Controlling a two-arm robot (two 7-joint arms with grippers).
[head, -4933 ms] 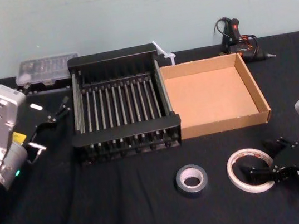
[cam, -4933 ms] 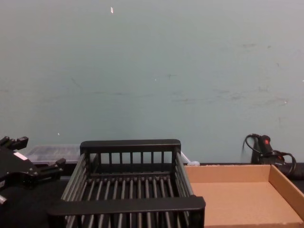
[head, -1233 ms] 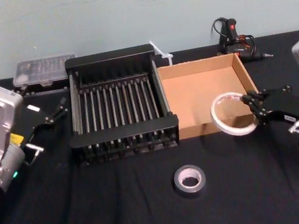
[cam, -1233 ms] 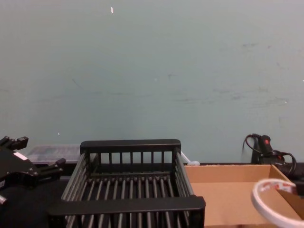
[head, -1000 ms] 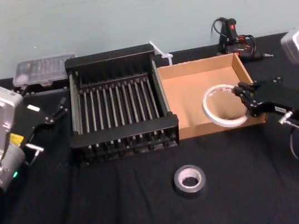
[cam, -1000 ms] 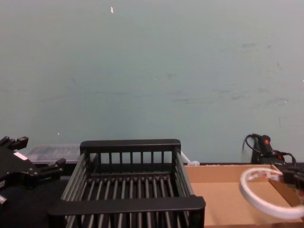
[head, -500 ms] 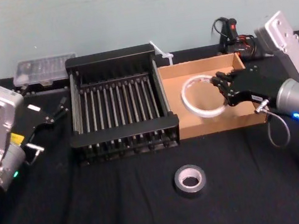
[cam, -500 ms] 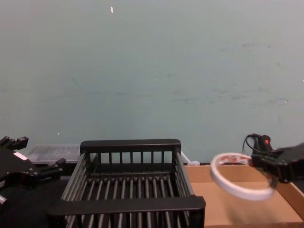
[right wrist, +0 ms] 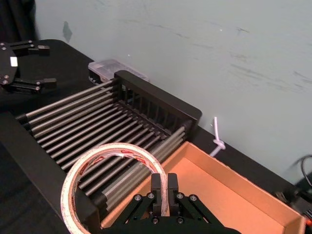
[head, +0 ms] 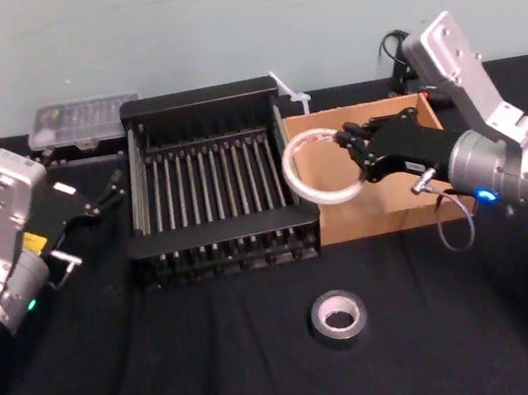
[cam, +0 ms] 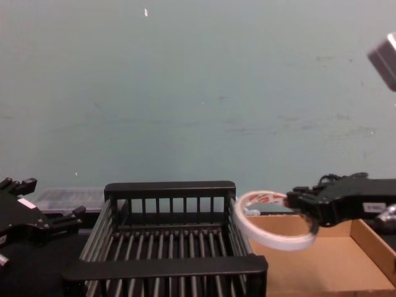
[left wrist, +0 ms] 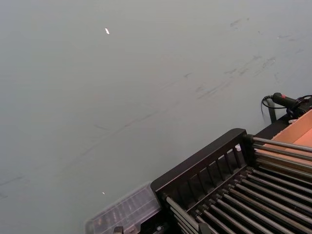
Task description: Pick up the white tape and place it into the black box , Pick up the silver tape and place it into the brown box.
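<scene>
Your right gripper point(head: 349, 147), pinching the white tape point(head: 327, 198), has reached the black box's point(head: 220, 232) right rim — left gripper point(head: 104, 193) idles at the table's point(head: 171, 370) left edge, jaws wide.

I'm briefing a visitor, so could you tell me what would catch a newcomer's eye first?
The right gripper holds the white tape aloft where the black box meets the brown box. The silver tape lies on the cloth nearer the robot; the left gripper sits open at far left.

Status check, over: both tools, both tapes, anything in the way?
Right tool shut on white tape, airborne where black box meets brown box. Left tool open, parked left. Silver tape on table. No obstruction seen.
</scene>
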